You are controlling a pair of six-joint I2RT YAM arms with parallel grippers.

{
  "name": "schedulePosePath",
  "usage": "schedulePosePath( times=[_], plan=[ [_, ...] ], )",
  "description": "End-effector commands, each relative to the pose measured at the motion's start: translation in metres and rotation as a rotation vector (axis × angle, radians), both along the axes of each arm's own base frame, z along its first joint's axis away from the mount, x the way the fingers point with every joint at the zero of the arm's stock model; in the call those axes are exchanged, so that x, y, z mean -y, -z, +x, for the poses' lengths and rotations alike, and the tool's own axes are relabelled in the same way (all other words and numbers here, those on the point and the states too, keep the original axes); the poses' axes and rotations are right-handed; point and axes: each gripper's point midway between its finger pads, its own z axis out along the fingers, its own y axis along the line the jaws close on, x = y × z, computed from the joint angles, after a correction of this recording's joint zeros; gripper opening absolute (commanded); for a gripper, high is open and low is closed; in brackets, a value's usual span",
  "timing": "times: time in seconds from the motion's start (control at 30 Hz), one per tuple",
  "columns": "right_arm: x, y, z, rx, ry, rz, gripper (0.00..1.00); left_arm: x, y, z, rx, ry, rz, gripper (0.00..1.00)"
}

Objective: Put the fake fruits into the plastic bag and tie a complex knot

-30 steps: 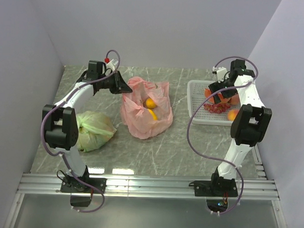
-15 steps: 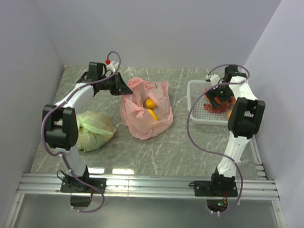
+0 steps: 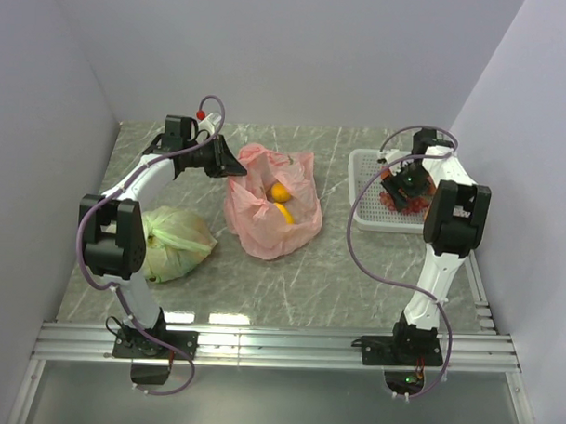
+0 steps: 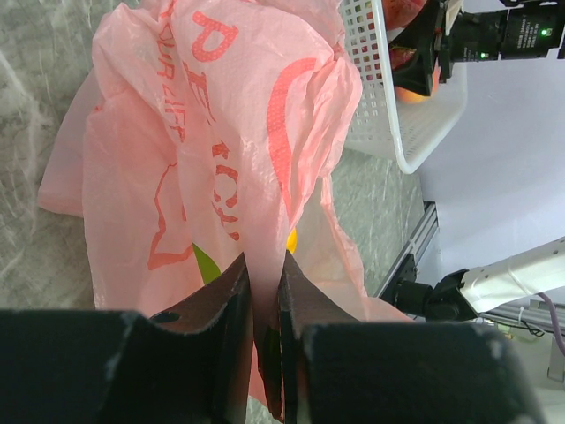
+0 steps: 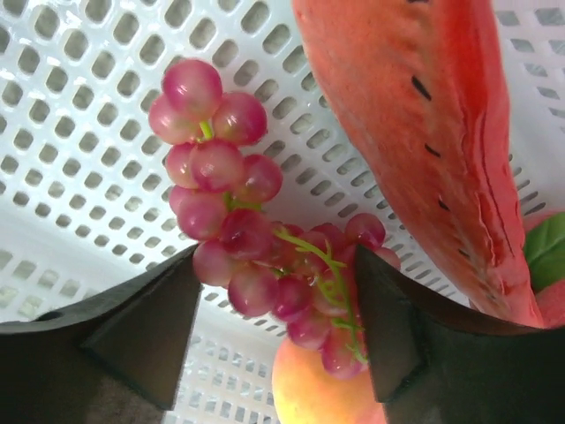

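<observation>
The salmon-pink plastic bag (image 3: pixel 272 212) stands open mid-table with a yellow fruit (image 3: pixel 285 212) and an orange fruit (image 3: pixel 279 191) inside. My left gripper (image 3: pixel 231 162) is shut on the bag's left top edge; in the left wrist view the pink film (image 4: pixel 229 132) is pinched between the fingers (image 4: pixel 225 305). No knot shows. My right gripper (image 3: pixel 405 184) is low in the white basket (image 3: pixel 358 191), open, its fingers (image 5: pixel 141 327) either side of a pink grape bunch (image 5: pixel 256 256). A watermelon slice (image 5: pixel 424 132) and a peach (image 5: pixel 318 389) lie beside it.
A tied pale green bag (image 3: pixel 175 241) lies at the left front beside the left arm. The white basket also shows in the left wrist view (image 4: pixel 388 106), behind the pink bag. Walls close in the table at the left, back and right.
My right wrist has lowered into the basket, bringing its fingers round the grape bunch. The left gripper and the pink bag have not moved.
</observation>
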Motion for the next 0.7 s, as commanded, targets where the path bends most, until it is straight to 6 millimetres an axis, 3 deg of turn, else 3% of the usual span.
schedulePosePath(
  times=[0.0,0.07,0.1,0.17,0.2,0.27,0.33,0.37,0.5,0.67],
  plan=[
    [-0.002,0.022,-0.011,-0.06,0.031,-0.026,0.63,0.001,-0.022,0.0,0.073,0.026,-0.011,0.2],
    [-0.001,0.024,-0.009,-0.054,0.039,-0.03,0.54,0.001,-0.022,0.001,0.074,0.026,-0.013,0.2],
    [-0.002,0.018,-0.006,-0.039,0.048,-0.027,0.45,0.002,-0.023,0.001,0.075,0.026,-0.013,0.2],
    [-0.007,0.008,-0.008,-0.032,0.049,0.004,0.36,0.002,-0.024,0.002,0.078,0.029,-0.015,0.2],
    [-0.009,-0.009,-0.004,0.005,0.051,0.012,0.16,0.002,-0.025,0.002,0.081,0.03,-0.016,0.19],
    [-0.019,-0.035,0.0,0.038,0.047,0.066,0.01,0.003,-0.027,0.001,0.081,0.033,-0.023,0.19],
    [-0.031,-0.065,0.003,0.082,0.057,0.132,0.0,0.004,-0.029,0.0,0.087,0.042,-0.032,0.19],
    [-0.044,-0.088,0.006,0.104,0.048,0.201,0.0,0.004,-0.028,-0.002,0.081,0.042,-0.035,0.19],
    [-0.086,-0.144,0.008,0.161,0.047,0.354,0.0,0.005,-0.028,-0.003,0.08,0.05,-0.048,0.19],
    [-0.158,-0.194,0.006,0.231,-0.038,0.492,0.0,0.007,-0.029,0.0,0.08,0.058,-0.053,0.19]
  ],
)
